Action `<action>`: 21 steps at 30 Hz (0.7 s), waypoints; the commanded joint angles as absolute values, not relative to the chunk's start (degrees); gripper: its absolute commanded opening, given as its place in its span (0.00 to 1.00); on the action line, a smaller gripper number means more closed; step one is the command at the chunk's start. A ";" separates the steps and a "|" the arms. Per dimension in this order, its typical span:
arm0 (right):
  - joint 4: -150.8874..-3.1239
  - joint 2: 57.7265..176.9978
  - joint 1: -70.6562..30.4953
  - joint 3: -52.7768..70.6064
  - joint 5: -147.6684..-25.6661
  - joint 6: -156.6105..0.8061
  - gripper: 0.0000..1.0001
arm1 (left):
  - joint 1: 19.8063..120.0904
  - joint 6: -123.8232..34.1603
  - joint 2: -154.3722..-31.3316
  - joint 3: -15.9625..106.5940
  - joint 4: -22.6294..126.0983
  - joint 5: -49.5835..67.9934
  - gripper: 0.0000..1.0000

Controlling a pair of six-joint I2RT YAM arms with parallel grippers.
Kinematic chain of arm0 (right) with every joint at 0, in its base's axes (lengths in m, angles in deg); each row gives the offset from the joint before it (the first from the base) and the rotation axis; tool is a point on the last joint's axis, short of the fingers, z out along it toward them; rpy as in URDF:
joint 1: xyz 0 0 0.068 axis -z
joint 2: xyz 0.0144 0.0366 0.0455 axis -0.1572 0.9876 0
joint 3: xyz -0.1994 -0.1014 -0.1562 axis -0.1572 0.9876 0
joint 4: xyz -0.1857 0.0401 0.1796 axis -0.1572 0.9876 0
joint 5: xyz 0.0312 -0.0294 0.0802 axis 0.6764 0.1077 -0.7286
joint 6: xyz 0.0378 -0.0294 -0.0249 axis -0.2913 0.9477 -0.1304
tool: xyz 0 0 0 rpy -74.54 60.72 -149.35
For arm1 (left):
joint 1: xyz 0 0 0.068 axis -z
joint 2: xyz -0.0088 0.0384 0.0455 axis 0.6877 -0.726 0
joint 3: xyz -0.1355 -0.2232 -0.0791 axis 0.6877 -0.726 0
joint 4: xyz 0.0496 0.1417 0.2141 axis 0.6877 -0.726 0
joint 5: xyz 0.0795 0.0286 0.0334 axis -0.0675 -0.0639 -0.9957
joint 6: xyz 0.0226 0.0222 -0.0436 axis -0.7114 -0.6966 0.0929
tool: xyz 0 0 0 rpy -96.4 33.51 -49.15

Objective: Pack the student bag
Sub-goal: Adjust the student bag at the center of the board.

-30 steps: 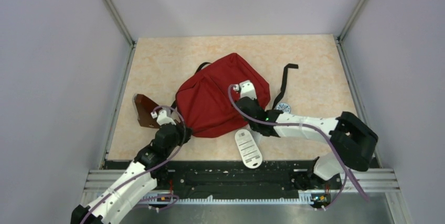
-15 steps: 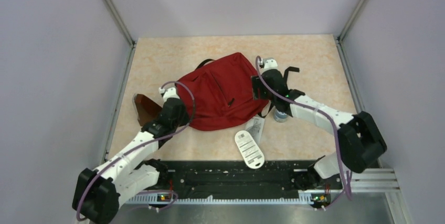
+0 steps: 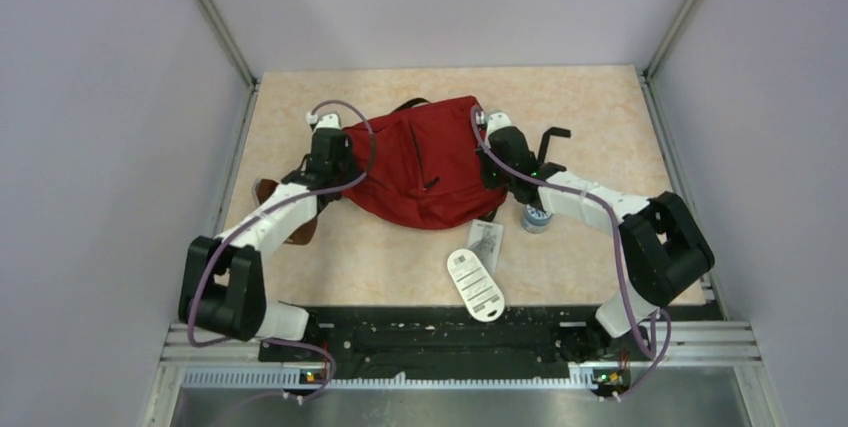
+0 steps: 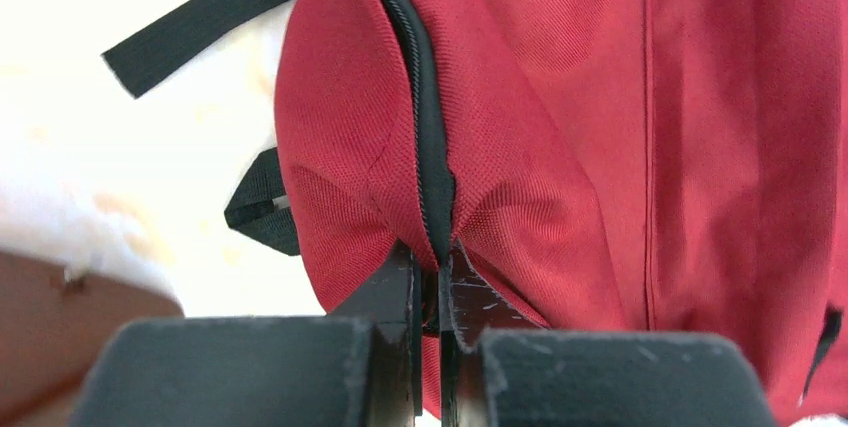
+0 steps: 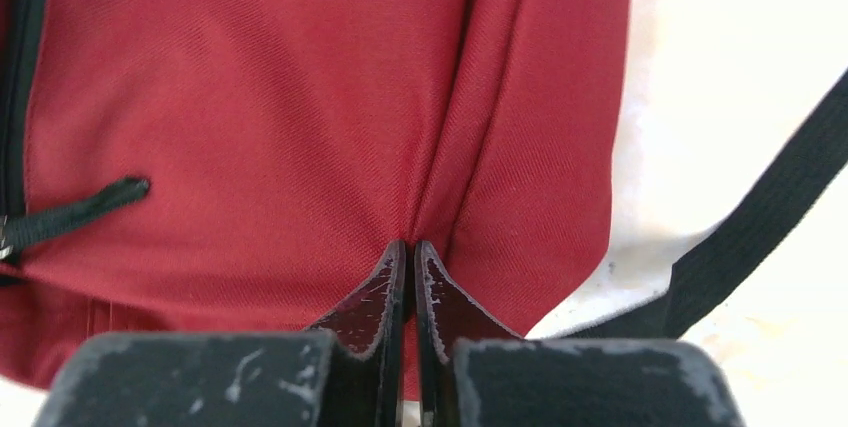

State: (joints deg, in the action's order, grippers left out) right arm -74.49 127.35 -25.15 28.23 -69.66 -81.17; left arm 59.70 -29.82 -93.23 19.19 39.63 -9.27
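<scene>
The red student bag (image 3: pixel 420 162) lies stretched across the middle of the table. My left gripper (image 3: pixel 338 160) is shut on the bag's left end, pinching the fabric at its black zipper (image 4: pixel 428 147). My right gripper (image 3: pixel 492 155) is shut on a fold of the bag's right edge (image 5: pixel 470 147). A black strap (image 5: pixel 770 217) trails off beside the right fingers. Both grippers hold the bag taut between them.
A brown triangular pouch (image 3: pixel 295 230) lies under my left arm. A white oval tag (image 3: pixel 473 283) and a printed card (image 3: pixel 487 239) lie near the front. A small grey roll (image 3: pixel 536 218) sits by my right arm. A black strap end (image 3: pixel 552 135) lies at the right.
Both grippers moved toward the back of the table, dragging the bag with them and stretching it flatter. The pouch is more covered and the grey roll is more uncovered.
</scene>
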 commanded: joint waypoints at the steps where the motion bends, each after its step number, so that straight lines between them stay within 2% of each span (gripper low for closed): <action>1: -73.18 124.17 -24.88 27.94 -73.97 -82.72 0.00 | 57.05 -33.98 -101.85 28.77 47.33 -7.17 0.00; 4: -72.79 121.69 -24.96 30.72 -77.13 -86.29 0.00 | 56.98 -37.40 -106.76 34.86 45.30 -5.80 0.01; 5: -72.74 120.84 -25.09 31.61 -78.31 -87.46 0.00 | 56.98 -38.24 -108.20 37.22 43.21 -5.89 0.08; 8: -72.28 118.03 -26.17 33.66 -78.76 -89.06 0.00 | 57.07 -39.76 -110.54 42.54 36.96 -6.52 0.46; 10: -71.35 116.49 -26.37 33.53 -78.56 -88.91 0.00 | 57.12 -40.45 -110.02 43.15 36.22 -7.06 0.63; 11: -70.55 115.73 -26.37 32.96 -77.41 -88.48 0.01 | 57.16 -40.77 -109.22 42.86 36.07 -7.15 0.75; 12: -69.78 115.02 -26.37 32.24 -76.31 -87.64 0.08 | 57.28 -40.92 -108.16 42.22 35.83 -7.31 0.80; 15: -69.49 112.84 -26.37 30.11 -75.20 -83.45 0.48 | 57.95 -41.18 -103.87 40.26 35.28 -6.80 0.88; 16: -70.02 112.42 -26.37 29.83 -75.92 -81.48 0.56 | 58.19 -41.08 -102.31 39.25 35.45 -5.52 0.89; 18: -72.23 111.77 -26.37 29.48 -79.31 -77.37 0.64 | 58.78 -41.28 -98.77 36.12 37.54 -0.17 0.89; 21: -76.40 112.28 -26.45 29.39 -85.92 -71.81 0.66 | 60.39 -41.47 -94.24 30.48 42.61 8.72 0.90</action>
State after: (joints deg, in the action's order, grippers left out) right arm -70.44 113.69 -25.83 32.26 -78.25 -80.52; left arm 58.41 -40.20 -101.37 35.91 36.37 -2.35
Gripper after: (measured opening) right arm 0.651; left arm 0.896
